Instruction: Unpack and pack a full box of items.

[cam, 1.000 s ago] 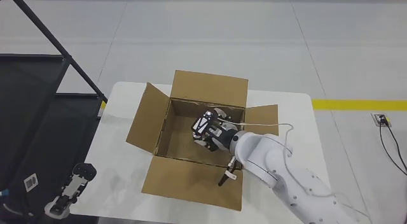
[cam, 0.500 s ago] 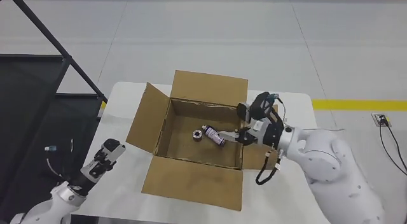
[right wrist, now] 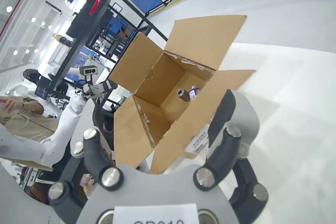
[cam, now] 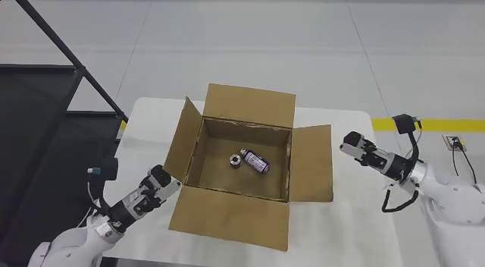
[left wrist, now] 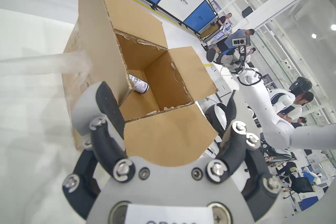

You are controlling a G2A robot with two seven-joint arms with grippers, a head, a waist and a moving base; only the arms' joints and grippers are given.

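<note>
- The white worktop carries a cardboard box, which stands near its middle with all four flaps open.
- On the box, the back and front flaps fold outward. The flap on the robot's right lies spread out, and the one on its left stands steeply up.
- The left tool is outside the box, just beside its front left corner. Its fingers are spread wide and hold nothing. I cannot tell whether one finger touches the upright flap.
- The right tool is outside the box, beyond the spread right flap and apart from it. Its fingers are also wide and hold nothing.
- A white and purple spray bottle lies on its side on the box floor, near the middle.
- A small metal cylinder lies inside the box too, just beside the bottle on the side towards the upright flap.
</note>
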